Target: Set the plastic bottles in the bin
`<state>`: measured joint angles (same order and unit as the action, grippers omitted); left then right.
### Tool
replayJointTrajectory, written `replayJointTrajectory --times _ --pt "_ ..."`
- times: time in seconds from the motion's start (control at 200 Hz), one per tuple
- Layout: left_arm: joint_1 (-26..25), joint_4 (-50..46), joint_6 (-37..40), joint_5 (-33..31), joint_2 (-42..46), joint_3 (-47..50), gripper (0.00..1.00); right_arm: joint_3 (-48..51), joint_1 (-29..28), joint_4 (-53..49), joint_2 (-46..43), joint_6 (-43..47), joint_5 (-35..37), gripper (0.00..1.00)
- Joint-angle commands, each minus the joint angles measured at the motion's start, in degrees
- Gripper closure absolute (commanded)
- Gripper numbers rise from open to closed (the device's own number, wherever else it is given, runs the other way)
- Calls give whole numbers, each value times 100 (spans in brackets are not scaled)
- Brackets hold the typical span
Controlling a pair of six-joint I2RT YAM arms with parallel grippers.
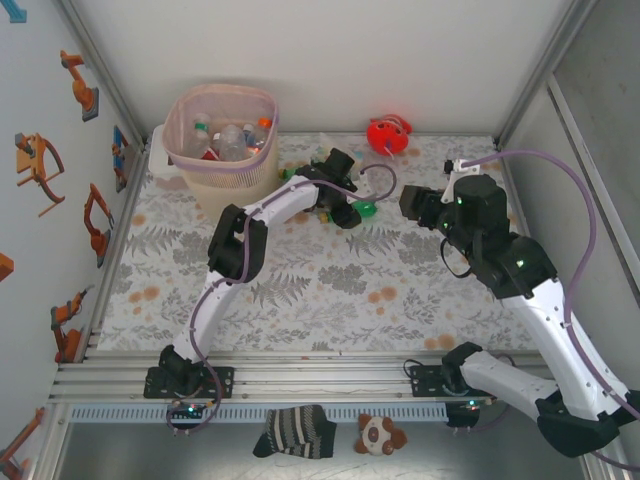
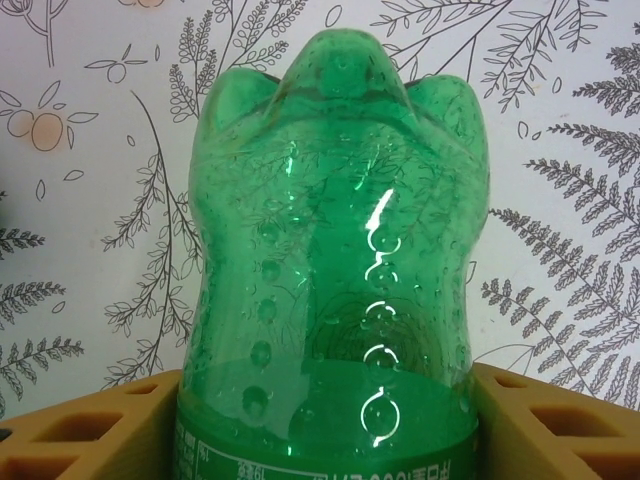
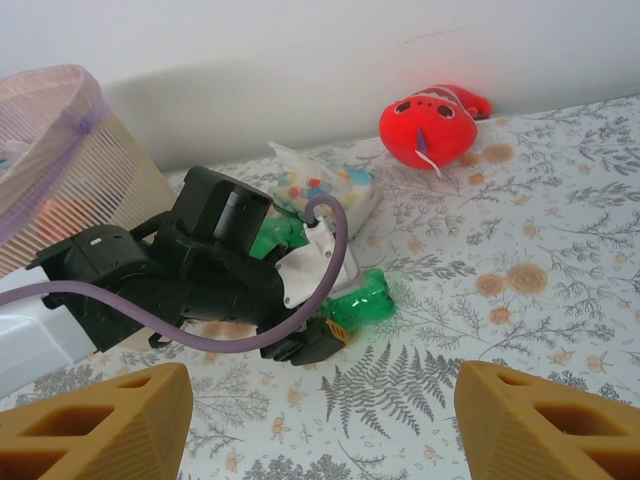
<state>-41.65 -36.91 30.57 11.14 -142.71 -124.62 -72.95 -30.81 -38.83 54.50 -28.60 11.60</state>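
Green bottle (image 2: 340, 250) sits clamped btw the left hand's (image 1: 343, 208) orange fingers (image 2: 90, 430), base pointing out over the fern-print worktop (image 1: 300, 290), near the pink bin (image 1: 225, 172), on its right in the top view. Bin holds several bottles (image 1: 232, 140). Empty right hand (image 3: 320, 385) gapes wide, facing the left one. Red toy (image 1: 388, 133) lies by the back wall.
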Motion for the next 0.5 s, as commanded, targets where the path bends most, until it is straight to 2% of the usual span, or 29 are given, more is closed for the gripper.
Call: replayJointTrajectory --times 0.0,0.065,0.25,0.496 --pt "-42 -278 72 54 -22 -98 33 70 40 43 -40 -78 57 31" --pt "-45 -313 73 -2 -20 -98 32 79 40 71 -26 -78 35 31" --pt "-71 -434 75 7 171 -51 43 92 40 119 -1 -92 12 31" --pt "-90 -432 -112 54 687 126 46 83 40 145 43 -98 1 31"
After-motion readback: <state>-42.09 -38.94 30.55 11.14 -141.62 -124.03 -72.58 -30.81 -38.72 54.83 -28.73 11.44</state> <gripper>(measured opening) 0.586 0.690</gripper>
